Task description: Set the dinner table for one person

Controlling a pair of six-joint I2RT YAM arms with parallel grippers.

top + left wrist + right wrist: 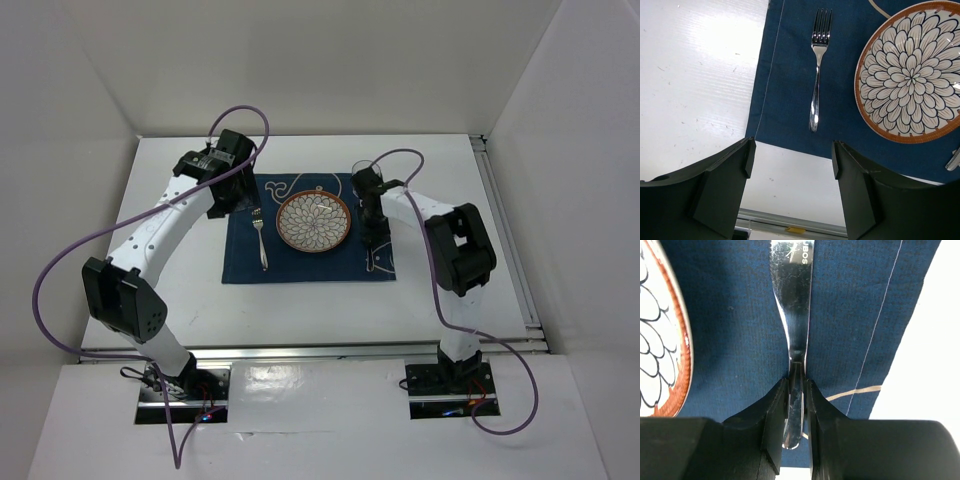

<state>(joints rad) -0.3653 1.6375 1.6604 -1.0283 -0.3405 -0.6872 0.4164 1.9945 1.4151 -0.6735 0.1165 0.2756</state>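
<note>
A navy placemat [300,265] lies on the white dinner table [330,305]. A flower-patterned plate with an orange rim [314,221] sits at the placemat's middle. A silver fork [259,240] lies left of the plate, tines toward the far side. My right gripper [374,240] is just right of the plate. In the right wrist view it [796,390] is shut on the handle of a silver knife [792,300], whose blade lies along the placemat [730,315]. My left gripper [792,155] is open and empty over the white table [700,75], beside the placemat's corner; it shows at the placemat's far left [222,195].
A clear glass-like object [366,178] stands by the right wrist at the placemat's far right corner. Metal rails [510,240] run along the table's right and near edges. White walls enclose the table on three sides.
</note>
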